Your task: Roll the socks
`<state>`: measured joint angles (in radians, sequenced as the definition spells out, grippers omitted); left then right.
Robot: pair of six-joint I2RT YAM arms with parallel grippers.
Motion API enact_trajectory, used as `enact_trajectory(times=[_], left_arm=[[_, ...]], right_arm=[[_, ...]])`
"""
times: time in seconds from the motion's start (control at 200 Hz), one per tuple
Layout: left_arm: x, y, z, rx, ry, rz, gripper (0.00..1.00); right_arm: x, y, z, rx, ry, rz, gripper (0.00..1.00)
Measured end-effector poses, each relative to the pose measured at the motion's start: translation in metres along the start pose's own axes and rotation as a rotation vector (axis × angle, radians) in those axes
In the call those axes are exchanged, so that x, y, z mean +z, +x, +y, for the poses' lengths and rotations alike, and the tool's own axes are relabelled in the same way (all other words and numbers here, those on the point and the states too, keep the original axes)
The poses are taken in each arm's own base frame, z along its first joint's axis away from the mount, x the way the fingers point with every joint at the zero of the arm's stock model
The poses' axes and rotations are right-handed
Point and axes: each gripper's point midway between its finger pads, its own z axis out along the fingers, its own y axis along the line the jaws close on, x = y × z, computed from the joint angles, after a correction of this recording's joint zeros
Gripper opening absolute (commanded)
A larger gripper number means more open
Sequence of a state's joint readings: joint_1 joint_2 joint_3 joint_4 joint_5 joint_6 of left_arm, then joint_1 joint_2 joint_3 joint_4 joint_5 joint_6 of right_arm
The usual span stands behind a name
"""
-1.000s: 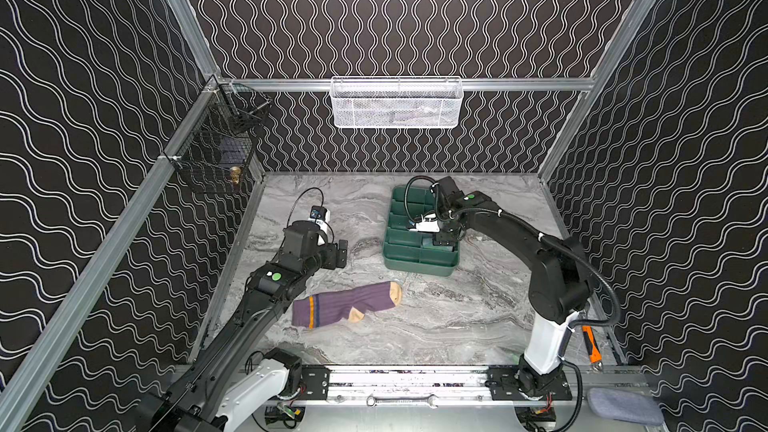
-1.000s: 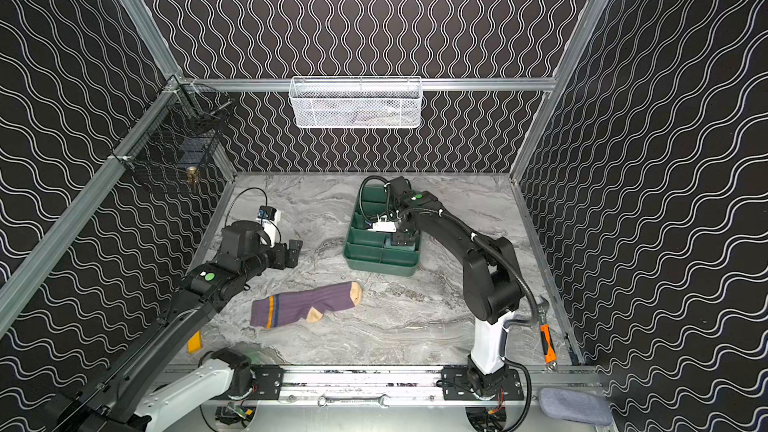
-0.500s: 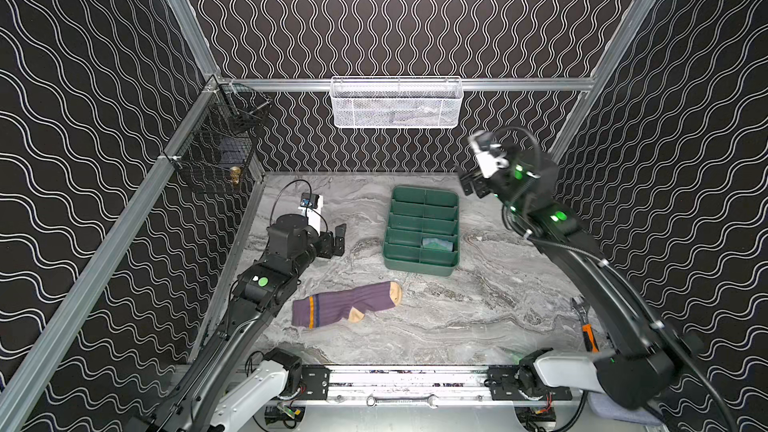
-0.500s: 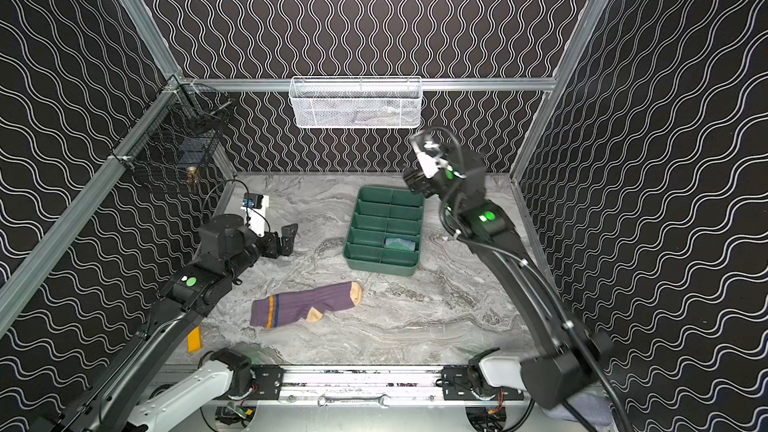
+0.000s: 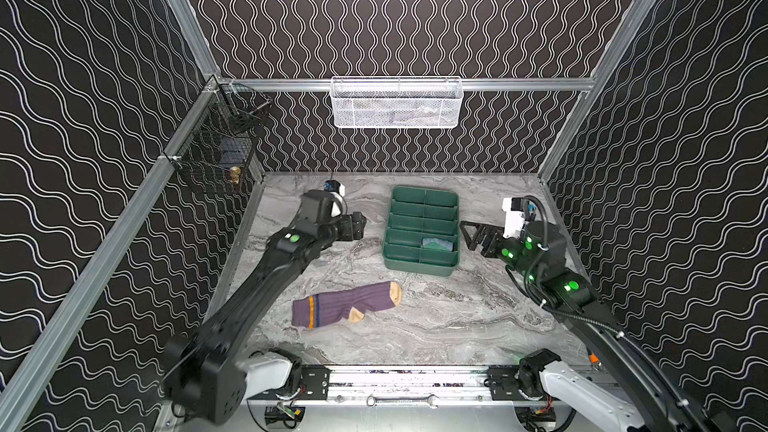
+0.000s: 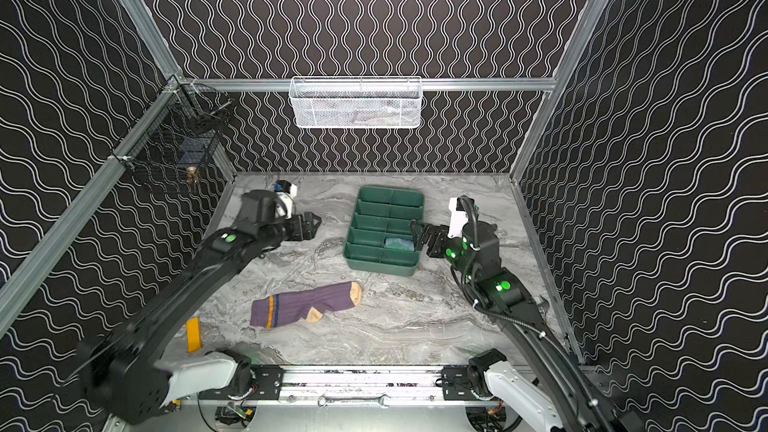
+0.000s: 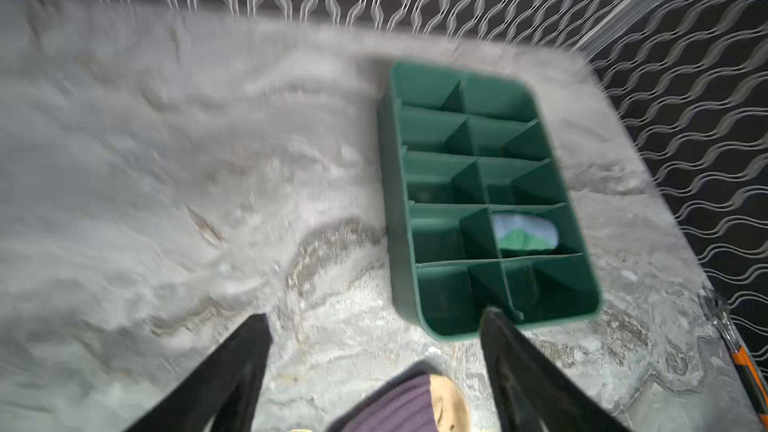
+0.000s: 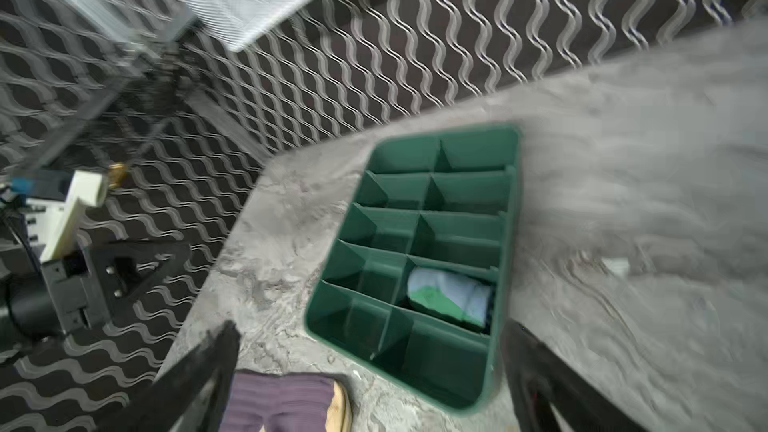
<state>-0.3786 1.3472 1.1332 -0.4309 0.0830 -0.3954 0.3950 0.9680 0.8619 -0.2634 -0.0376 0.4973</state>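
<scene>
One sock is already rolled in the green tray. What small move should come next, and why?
Probably lower the left gripper toward the striped cuff end of the purple sock. That sock lies flat and unrolled on the table; the left gripper and the right gripper are both open and empty, and the cuff is on the left arm's side.

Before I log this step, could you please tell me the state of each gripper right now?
Left gripper: open, holding nothing.
Right gripper: open, holding nothing.
</scene>
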Motion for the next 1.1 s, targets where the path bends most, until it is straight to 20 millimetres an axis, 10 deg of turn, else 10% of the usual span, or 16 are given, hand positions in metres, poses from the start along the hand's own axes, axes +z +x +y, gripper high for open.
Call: enact_trajectory(times=[0.165,0.485,0.846,1.101], left_arm=[[0.059,0.011,-0.015,-0.024,-0.005,0.142,0.76],[0.144,0.028,-0.048,0.057,-0.051,0.256,0.70],[0.178,0.027,-0.022,0.115,-0.216,0.257,0.63],[0.190,0.031,-0.027,0.122,-0.219,0.258,0.29]], right_arm=[[0.027,0.039,-0.047,0.073,0.289,0.257,1.00],[-0.003,0.063,-0.050,0.020,0.215,0.239,1.00],[0.008,0.094,-0.064,-0.020,0.206,0.303,1.00],[0.015,0.106,-0.052,-0.038,0.110,0.330,1.00]])
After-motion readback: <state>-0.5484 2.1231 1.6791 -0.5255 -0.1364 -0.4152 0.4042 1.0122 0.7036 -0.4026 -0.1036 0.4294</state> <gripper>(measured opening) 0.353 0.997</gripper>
